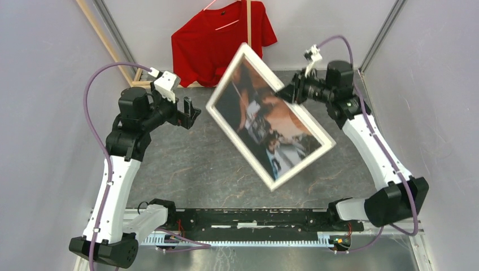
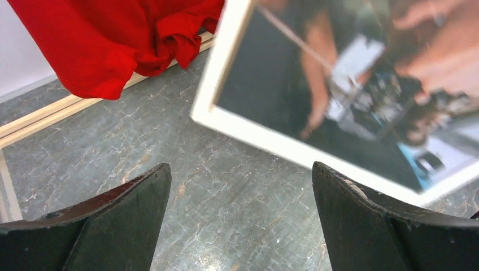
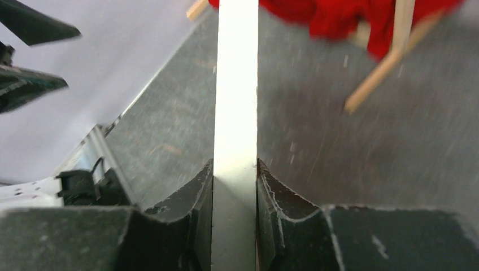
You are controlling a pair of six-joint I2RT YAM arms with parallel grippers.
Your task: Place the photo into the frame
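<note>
Pinches the frame [image 1: 243, 145] by its far right edge with the right tool [image 1: 289, 93], jaws pressed flat against either face of the white rim. Holds it clear of the table [image 1: 186, 169], tilted, above the middle, one corner dipping toward the near side. Shows the photo [image 1: 265, 121] face up inside the white border, seemingly seated already, though blurred. Leaves the left tool [image 1: 192, 113] spread wide and empty, just left of the frame and apart from it. Sets a red shirt [image 1: 220, 39] on its wooden rack [image 1: 104, 36] at the far end, behind it all.

Looks stiff and fairly light: hangs from one edge grip with no visible sag. Looks thin too, so likely to swing or twist about that single pinch point. Calls for grips on the rim only, never on the photo, paper soft enough to crease or smudge. Favours a second hold on the near left edge, opposite the first, to steady things. Cannot tell whether glass covers the photo. Warrants a gentle setting down, flat and not on a corner. Risks a slip on the smooth painted face if the pinch loosens.
</note>
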